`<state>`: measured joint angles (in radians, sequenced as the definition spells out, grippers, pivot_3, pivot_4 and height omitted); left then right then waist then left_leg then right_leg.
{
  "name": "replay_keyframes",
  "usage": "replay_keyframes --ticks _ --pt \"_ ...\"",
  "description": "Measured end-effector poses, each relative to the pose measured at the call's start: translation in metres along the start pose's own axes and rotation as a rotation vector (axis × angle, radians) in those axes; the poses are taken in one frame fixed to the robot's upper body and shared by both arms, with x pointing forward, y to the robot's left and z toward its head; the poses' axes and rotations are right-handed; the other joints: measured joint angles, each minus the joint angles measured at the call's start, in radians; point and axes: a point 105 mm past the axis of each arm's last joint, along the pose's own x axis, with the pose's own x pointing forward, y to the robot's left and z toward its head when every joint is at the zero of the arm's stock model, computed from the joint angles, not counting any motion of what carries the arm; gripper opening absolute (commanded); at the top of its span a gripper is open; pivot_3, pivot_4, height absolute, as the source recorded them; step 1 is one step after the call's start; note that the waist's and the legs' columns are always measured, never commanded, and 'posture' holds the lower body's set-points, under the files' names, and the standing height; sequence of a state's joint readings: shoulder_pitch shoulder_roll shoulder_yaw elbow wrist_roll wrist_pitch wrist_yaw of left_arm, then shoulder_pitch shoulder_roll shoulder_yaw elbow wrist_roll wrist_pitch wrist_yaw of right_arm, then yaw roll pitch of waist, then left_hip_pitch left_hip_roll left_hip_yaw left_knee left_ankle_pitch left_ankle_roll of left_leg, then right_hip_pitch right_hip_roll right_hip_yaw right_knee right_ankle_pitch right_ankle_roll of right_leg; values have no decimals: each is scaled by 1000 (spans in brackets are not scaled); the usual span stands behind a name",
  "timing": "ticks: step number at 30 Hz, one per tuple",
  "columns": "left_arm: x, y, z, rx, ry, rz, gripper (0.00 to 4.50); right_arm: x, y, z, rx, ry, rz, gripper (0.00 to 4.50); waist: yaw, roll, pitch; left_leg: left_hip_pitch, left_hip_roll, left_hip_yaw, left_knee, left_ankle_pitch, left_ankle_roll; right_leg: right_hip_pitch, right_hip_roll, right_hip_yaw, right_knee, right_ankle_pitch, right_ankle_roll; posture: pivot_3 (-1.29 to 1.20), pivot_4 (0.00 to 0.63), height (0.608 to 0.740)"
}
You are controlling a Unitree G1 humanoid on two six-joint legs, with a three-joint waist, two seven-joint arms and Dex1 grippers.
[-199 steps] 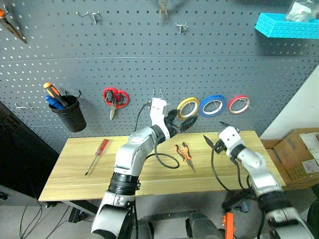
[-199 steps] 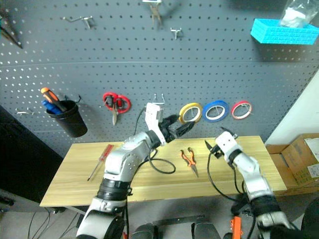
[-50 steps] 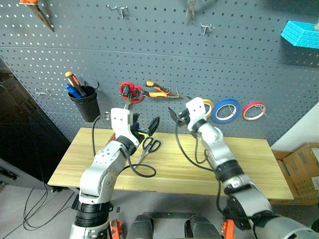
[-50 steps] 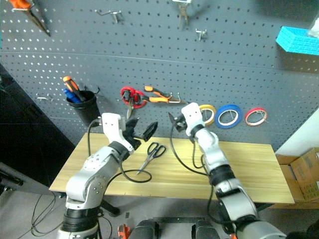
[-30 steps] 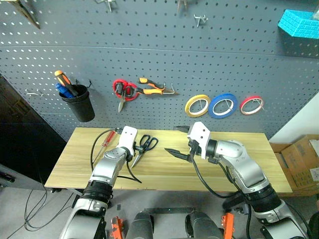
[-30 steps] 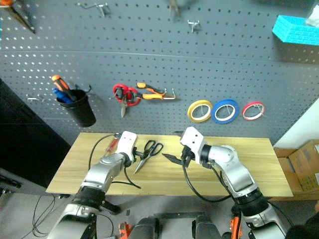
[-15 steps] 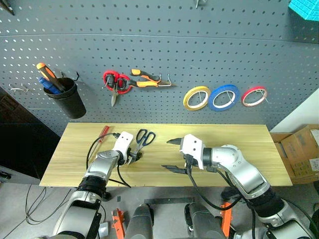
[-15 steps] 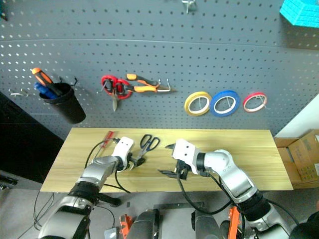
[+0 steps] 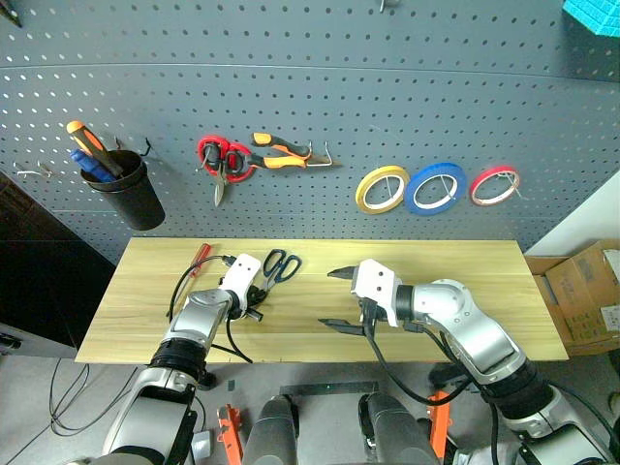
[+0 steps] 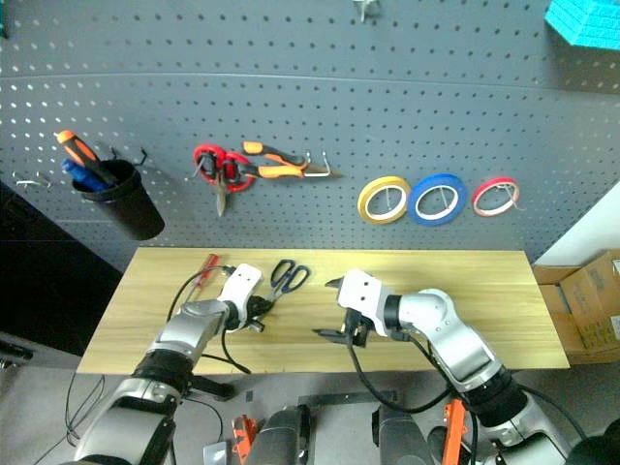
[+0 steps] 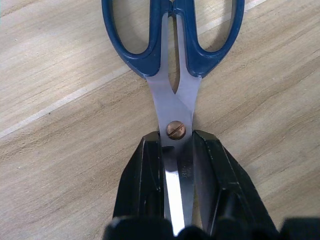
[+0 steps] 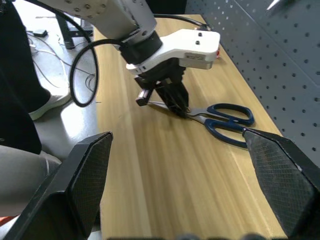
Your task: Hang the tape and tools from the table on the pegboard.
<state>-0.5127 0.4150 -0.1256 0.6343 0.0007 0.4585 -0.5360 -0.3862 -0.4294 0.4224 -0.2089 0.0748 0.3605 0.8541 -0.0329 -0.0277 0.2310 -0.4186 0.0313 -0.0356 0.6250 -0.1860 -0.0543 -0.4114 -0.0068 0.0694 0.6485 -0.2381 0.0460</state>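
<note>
Dark blue-handled scissors [image 11: 172, 55] lie on the wooden table [image 9: 465, 266], left of centre. My left gripper [image 11: 178, 141] is shut on their blades just behind the pivot screw, and it also appears as the left gripper [image 9: 258, 301]. My right gripper [image 9: 335, 299] hovers open over the table's middle, empty, to the right of the scissors [image 12: 227, 122]. A slim red-handled screwdriver [image 9: 197, 259] lies at the table's far left. On the pegboard [image 9: 387, 97] hang the blue tape [image 9: 434, 188] and the orange-and-black pliers [image 9: 281, 156].
Red-handled scissors [image 9: 221, 160] hang beside the pliers. A yellow ring [image 9: 382, 189] and a red ring [image 9: 494, 185] flank the blue tape. A black cup [image 9: 136, 199] holding an orange screwdriver hangs at the left. A cardboard box [image 9: 586, 300] sits right of the table.
My left gripper, open beside the scissors a second ago, has shut on their blades. The right arm has barely moved.
</note>
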Motion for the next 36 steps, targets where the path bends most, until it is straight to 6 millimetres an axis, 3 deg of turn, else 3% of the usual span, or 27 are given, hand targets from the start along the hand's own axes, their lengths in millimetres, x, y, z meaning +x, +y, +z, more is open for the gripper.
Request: replay_keyframes --ticks 8,15,19,25,29,36 --pt "-4 -1 -4 -18 -20 31 495 -1 -7 0 12 -7 -34 4500 0 0 0 0 0 0 -2 0 0 0 0 0 -1 0 0 0 228 740" --pt "-32 -22 -16 -101 -125 36 495 -12 -19 18 187 -178 -177 4500 3 -2 0 -11 1 -3 -5 -1 -1 -11 -1 -3 0 2 5 46 186 740" --pt "-64 -24 5 -97 -282 105 495 -25 -24 32 310 -293 -221 4500 7 -3 -1 -13 0 -4 -5 -1 -1 -11 -2 -4 -1 2 5 87 154 740" --pt "-102 -28 23 -30 -461 225 495 -36 -28 50 388 -461 -222 4500 14 -8 -8 -13 -1 -3 -3 -1 -1 -10 -3 -4 -2 2 5 129 121 740" --pt "-130 -27 45 -34 -612 296 495 -45 -26 69 399 -568 -198 4500 32 -10 -16 -13 0 -4 -2 -1 -1 -10 -2 -6 -2 2 5 148 100 740" --pt "-146 -26 57 -41 -707 352 495 -47 -24 76 439 -611 -164 4500 47 -11 -42 -13 -1 -3 0 -1 -1 -9 -2 -5 -2 2 5 162 79 740"
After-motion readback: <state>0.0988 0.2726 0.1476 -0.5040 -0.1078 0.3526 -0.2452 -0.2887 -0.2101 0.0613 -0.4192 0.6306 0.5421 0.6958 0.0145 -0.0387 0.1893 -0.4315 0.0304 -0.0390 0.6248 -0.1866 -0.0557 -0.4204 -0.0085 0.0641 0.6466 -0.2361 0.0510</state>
